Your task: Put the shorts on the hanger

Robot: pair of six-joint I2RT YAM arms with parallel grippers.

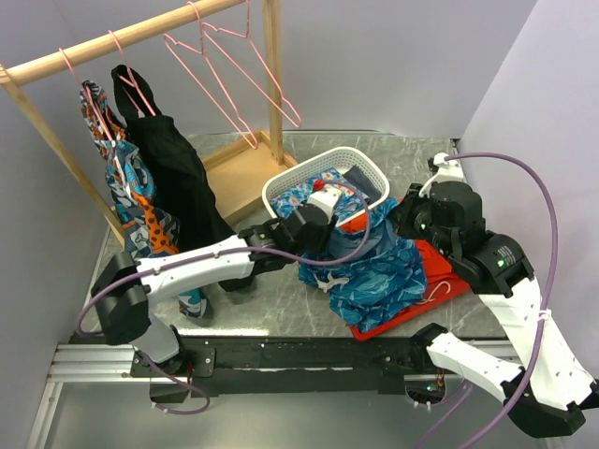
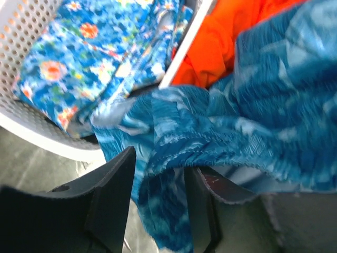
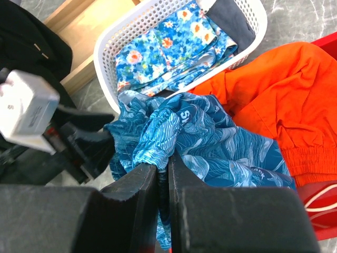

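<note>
Landmark: the white perforated plastic basket [image 1: 277, 187] is standing on the grey desk [image 1: 253, 311].
Task thing: the large teal-blue fabric shorts with a pale leaf print [image 1: 379, 271] are lying bunched just in front of the basket, touching its near rim and partly covering a plain orange-red garment [image 3: 274, 110].
Hanger: the thin pink wire hanger [image 1: 213, 95] is hanging empty on a wooden rail [image 1: 122, 39], well behind the basket and far from the shorts.
Right end effector [image 3: 162, 196]: it is pinching a raised fold of the shorts, with the jaws almost together.
Left end effector [image 2: 158, 206]: its jaws are standing spread on both sides of a hanging edge of the shorts, not visibly squeezing it.
Step, as I judge: the arms are gathering the shorts, and no hanger is taken yet.
Risk: the thin fold is possibly slipping out when lifted.
Risk: the left end effector is maybe closing on too little cloth, or the shorts are dragging the orange-red garment or the basket with them.
</note>
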